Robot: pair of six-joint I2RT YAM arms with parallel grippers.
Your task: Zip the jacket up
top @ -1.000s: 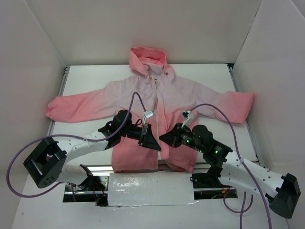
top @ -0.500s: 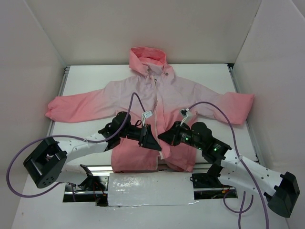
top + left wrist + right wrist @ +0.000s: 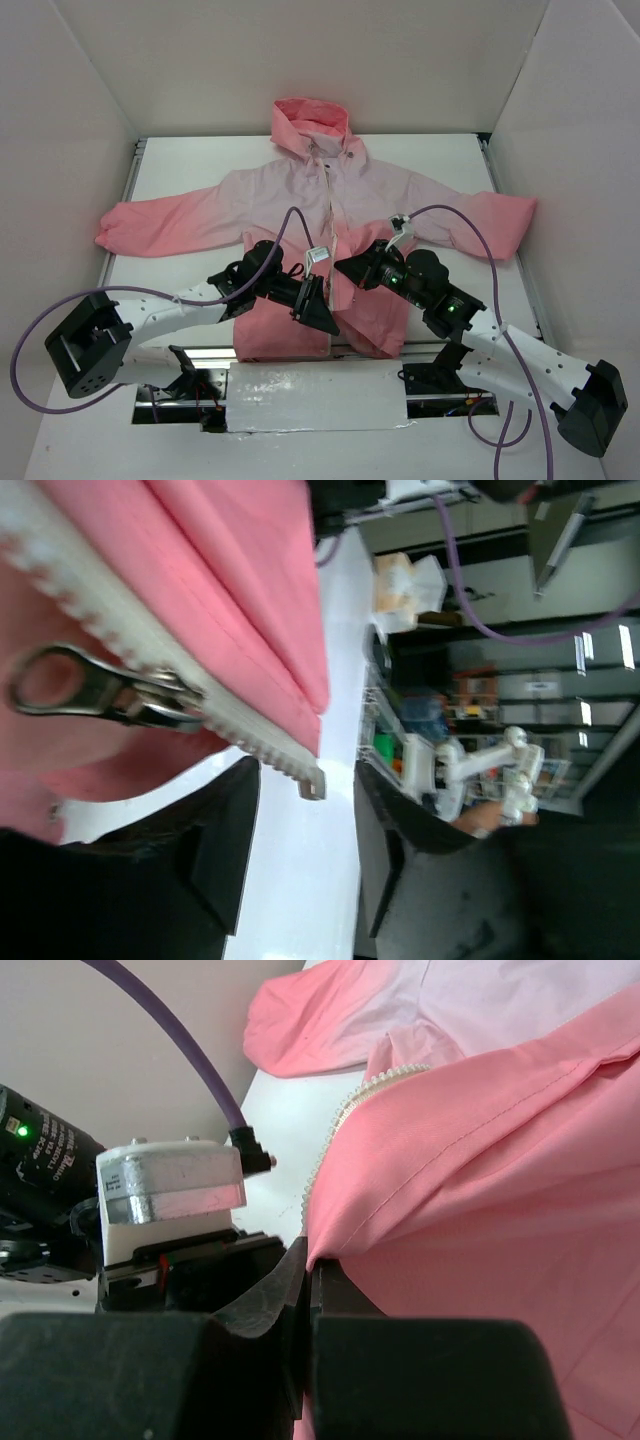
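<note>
Barely started, judging by the jacket (image 3: 260, 210): spread flat, hood far, hem near, lower front not yet joined. Pinching the right front edge in the right gripper (image 3: 310, 1278), clenched on cloth. Straddling the near end of the zipper (image 3: 232, 732) with the left gripper (image 3: 306, 810), jaws apart, gripping nothing. Left: mate both halves, then run the slider (image 3: 140, 695) far.

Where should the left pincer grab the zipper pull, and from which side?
Probably the metal pull tab, across its flat faces. It hangs free beside the tooth row, ring end pointing away from the left pincer, whose fingers stand open around the row's bottom end. So come up along the teeth from that hem end, past the slider body.
</note>
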